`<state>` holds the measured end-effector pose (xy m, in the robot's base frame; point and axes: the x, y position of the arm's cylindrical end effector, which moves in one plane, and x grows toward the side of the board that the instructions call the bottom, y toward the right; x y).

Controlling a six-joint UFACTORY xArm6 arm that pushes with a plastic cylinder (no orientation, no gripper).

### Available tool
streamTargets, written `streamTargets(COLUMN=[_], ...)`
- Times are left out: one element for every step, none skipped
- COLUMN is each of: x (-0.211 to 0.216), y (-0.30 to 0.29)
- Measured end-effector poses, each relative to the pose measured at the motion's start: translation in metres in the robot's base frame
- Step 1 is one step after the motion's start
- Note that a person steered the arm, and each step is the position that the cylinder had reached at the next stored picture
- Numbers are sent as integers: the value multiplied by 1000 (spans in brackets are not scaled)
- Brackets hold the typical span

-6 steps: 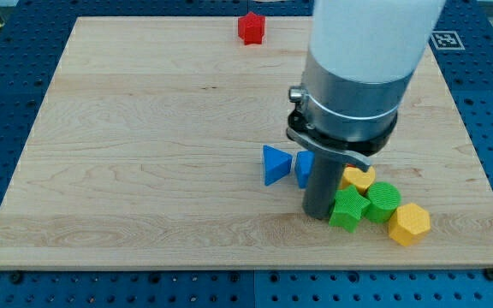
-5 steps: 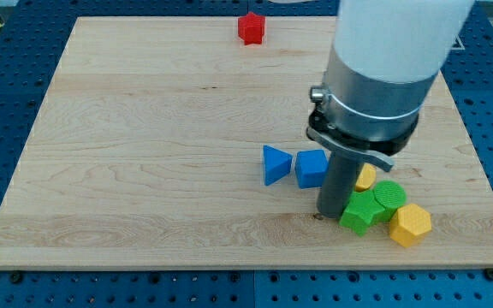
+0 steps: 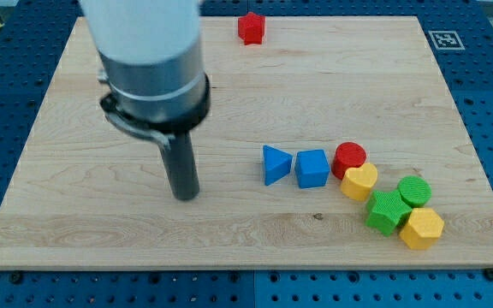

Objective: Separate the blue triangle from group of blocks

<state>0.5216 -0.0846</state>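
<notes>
On the wooden board (image 3: pixel 101 103), the rod's end, my tip (image 3: pixel 184 196), is seen well left of the blocks, touching and grasping nothing (no gripper is fitted). The blue triangle (image 3: pixel 275 164) lies just beside the blue cube (image 3: pixel 312 168), at the group's left end. Separation is judged not yet done.

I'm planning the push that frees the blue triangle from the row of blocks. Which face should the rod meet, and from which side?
Meet the blue triangle on its right-hand point, coming from the view's right, and push it toward the view's left. That is awkward: the blue cube sits right beside that point with a narrow gap. Easier may be its top edge, pushing downward, since bare board lies below. My tip is now off to its left.
</notes>
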Motion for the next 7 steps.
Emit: streamTargets(x=[-34,-36,-28,-18,-16,-16,-16], y=[21,62,97,119,143,169,193])
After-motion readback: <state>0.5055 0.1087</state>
